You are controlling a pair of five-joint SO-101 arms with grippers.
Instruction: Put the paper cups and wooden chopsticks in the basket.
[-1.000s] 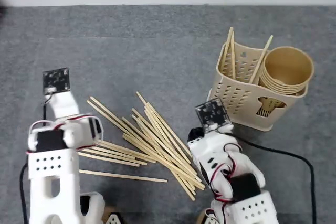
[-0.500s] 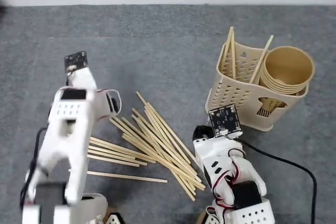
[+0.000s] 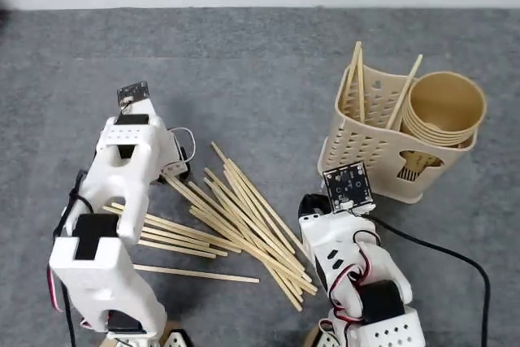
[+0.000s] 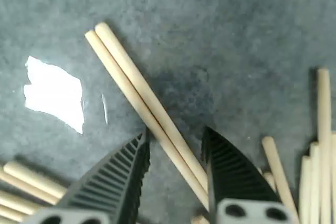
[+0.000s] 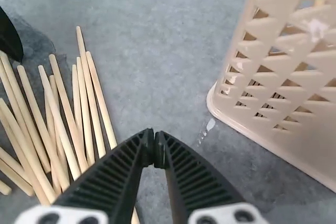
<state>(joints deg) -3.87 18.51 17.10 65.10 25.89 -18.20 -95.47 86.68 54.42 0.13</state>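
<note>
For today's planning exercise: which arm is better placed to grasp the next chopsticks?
Left. The left gripper is open astride a pair of chopsticks; the right gripper is shut over bare table beside the basket.

**Grey bench [image 3: 260, 62] strewn with wooden chopsticks [image 3: 244, 217]**

The bench has a grey, felt-like surface. The wooden chopsticks lie in a loose pile across its middle, most of them diagonal and overlapping. A single chopstick [image 3: 195, 273] lies apart on the near side, almost level. The basket [image 3: 382, 152] stands on the right, near the pile but not touching it. A black cable [image 3: 455, 245] trails over the surface just beside the basket. A small white patch [image 4: 55, 93] shows next to two chopsticks lying side by side
</note>
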